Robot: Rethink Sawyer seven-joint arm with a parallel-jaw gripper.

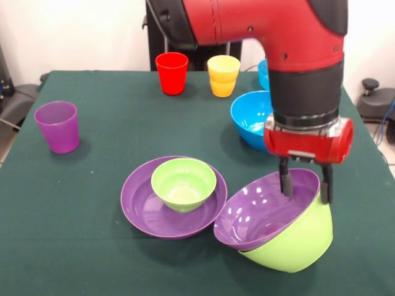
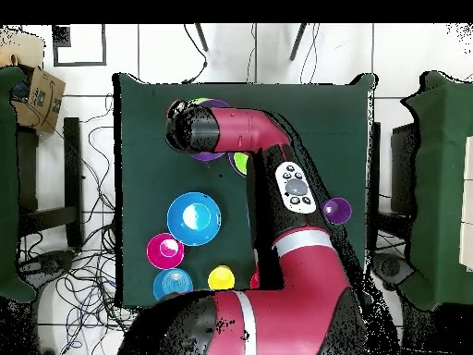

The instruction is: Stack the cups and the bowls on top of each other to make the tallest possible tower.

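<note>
My gripper [image 1: 305, 184] is open and straddles the raised far rim of a tilted purple bowl [image 1: 262, 209] nested in a lime green bowl [image 1: 296, 243]. One finger [image 1: 286, 182] is inside the purple bowl, the other outside. To their left a large purple bowl [image 1: 148, 213] lies flat with a small green bowl [image 1: 184, 183] in it. A blue bowl [image 1: 250, 120] [image 2: 194, 218] stands behind the gripper, with a light blue bowl [image 1: 263, 74] [image 2: 172, 283] farther back. The red cup [image 1: 171, 73], yellow-orange cup [image 1: 223, 75] and purple cup [image 1: 57, 126] stand apart. The arm hides the gripper in the overhead view.
A small pink bowl [image 2: 165, 249] sits between the blue and light blue bowls. The green table [image 1: 92, 246] ends close in front of the tilted bowls. Chairs and cables surround the table.
</note>
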